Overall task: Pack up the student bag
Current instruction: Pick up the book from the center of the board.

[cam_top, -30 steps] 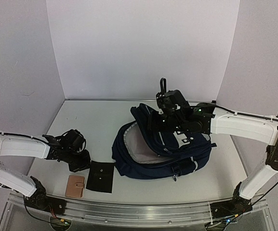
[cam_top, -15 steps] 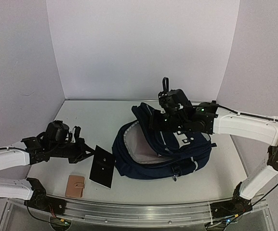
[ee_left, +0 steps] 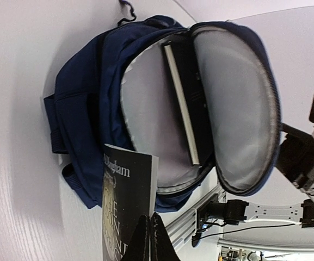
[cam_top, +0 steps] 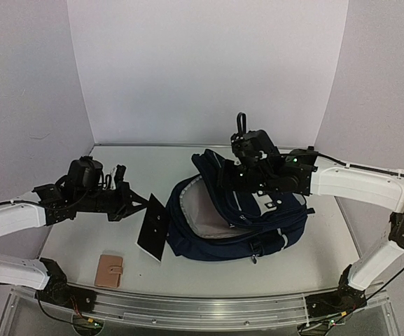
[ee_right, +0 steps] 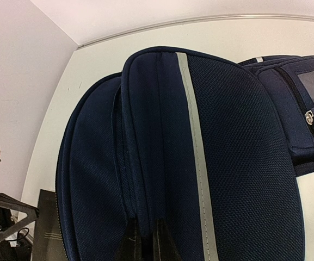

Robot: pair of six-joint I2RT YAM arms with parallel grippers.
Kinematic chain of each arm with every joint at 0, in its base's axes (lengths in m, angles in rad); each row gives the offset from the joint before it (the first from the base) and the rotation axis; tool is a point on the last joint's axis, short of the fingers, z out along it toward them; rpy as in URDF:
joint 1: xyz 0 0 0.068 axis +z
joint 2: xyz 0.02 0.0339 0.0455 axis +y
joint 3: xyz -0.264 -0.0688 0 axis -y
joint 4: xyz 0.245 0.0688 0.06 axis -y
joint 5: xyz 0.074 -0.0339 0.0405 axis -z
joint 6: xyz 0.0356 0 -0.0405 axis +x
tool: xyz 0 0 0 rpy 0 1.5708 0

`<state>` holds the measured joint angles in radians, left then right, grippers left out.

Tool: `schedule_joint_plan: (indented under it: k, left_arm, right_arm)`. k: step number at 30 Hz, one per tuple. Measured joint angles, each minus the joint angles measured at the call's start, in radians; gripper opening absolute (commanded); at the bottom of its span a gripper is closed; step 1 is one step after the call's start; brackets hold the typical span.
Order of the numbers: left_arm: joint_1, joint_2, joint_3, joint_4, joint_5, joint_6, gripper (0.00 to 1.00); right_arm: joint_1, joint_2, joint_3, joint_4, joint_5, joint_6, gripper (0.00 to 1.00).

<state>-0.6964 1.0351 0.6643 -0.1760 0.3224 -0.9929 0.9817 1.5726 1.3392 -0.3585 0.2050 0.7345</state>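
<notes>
At the table's (cam_top: 110, 164) 9 o'clock side, the left gripper (cam_top: 134, 204) pinches a black book (cam_top: 154, 227) by one edge. The book is tilted off the surface, apparently ready to slide in. A tan wallet (cam_top: 109, 270) lies at the book's 7 o'clock. At its 3 o'clock the student bag (cam_top: 258, 227) lies mid-table, mouth agape, another book (ee_left: 185, 103) inside. At the bag's 12 o'clock the right gripper (cam_top: 231, 176) is clamped on the flap (ee_right: 162, 136), likely propping it open.

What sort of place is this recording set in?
Most likely a lab data-collection booth, not a classroom: plain pale backdrop panels enclose a white table, a grooved aluminium rail runs along its near edge, and the props are a dark navy fabric backpack, a black paperback book and a tan wallet.
</notes>
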Motion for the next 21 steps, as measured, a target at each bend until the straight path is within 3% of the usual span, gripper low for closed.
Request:
schedule_joint_plan:
  k: [11,21]
  left_arm:
    - [0.000,-0.005,0.115,0.003,0.021,-0.006,0.00]
    - [0.000,0.290,0.133,0.283,0.087,-0.081,0.00]
  right_arm:
    - [0.000,0.000,0.000,0.000,0.000,0.000,0.00]
    - [-0.001,-0.012,0.000,-0.005,0.007,0.004,0.00]
